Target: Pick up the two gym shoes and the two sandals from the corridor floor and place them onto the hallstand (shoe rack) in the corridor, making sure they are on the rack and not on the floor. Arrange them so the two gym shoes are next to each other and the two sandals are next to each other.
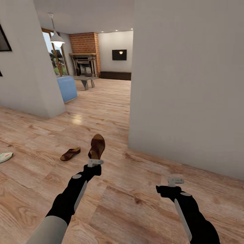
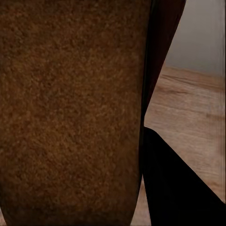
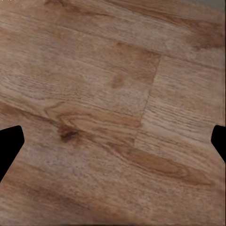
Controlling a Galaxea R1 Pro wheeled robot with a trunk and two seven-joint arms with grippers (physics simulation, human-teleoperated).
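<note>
The left tool (image 1: 95, 162), just below the middle of the head view, is closed on a brown sandal (image 1: 97, 146) and holds it up off the floor, with the sandal standing on end above the tool. In the left wrist view its tan footbed (image 2: 70, 108) sits very close to the camera. The right tool (image 1: 175, 180), lower right of the head view, holds nothing; its two dark tips are far apart over the corridor floor (image 3: 113, 94). The other sandal (image 1: 70, 154) lies flat on the floor, left of the held one. At the far left edge is a bit of a white gym shoe (image 1: 5, 157). The sandal looks light and a little bendy, so it may wobble. I think a grip on the sole edge near the heel is best. It has no back, so the strap is a softer place to pinch.
</note>
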